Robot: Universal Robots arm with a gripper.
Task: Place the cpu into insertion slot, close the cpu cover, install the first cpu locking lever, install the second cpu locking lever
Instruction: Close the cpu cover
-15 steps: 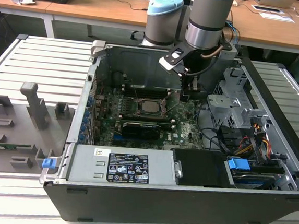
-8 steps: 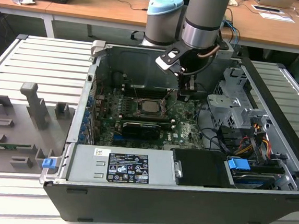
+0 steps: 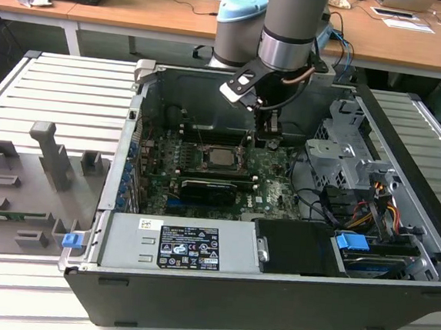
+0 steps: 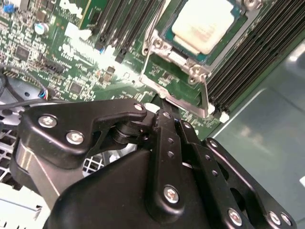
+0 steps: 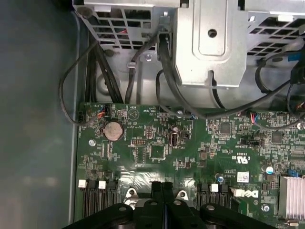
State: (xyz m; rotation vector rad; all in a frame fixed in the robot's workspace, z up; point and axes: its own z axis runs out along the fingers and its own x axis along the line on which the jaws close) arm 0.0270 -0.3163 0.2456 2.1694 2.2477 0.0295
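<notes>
Since already lying flat in the insertion slot (image 4: 183, 51), count the cpu (image 4: 206, 23) as placed: shows a dull pale-metal face, square and level, ringed by the slot's dark frame, near the middle of the green circuit board (image 3: 270, 173) in the exterior view. Judge the step in hand to be closing the cpu cover (image 4: 204, 95): stands swung open away from the chip, a thin silvery frame with green board showing through its cut-out, between the slot and the gripper (image 4: 164, 114); how steeply tilted, hard to tell. Read the jaws in both wrist views as pressed together with no gap and nothing held between them, tips just beside the cover's free edge, touching or not impossible to say. Calls, by this reading, for a gentle push on that free edge to swing the frame over the chip, kept clear of the chip's face and of the black memory slots (image 4: 257, 52) alongside. Mind the chance of slipping off so thin an edge. Farther out, find a coin cell (image 5: 113, 129) and black cables (image 5: 167, 76) running under a metal drive cage (image 5: 209, 43) in the first wrist view, then the open computer case (image 3: 231, 309) around it all, resting on the slatted grey tabletop (image 3: 65, 82), with grey fixtures (image 3: 51, 154) at the exterior view's left.
</notes>
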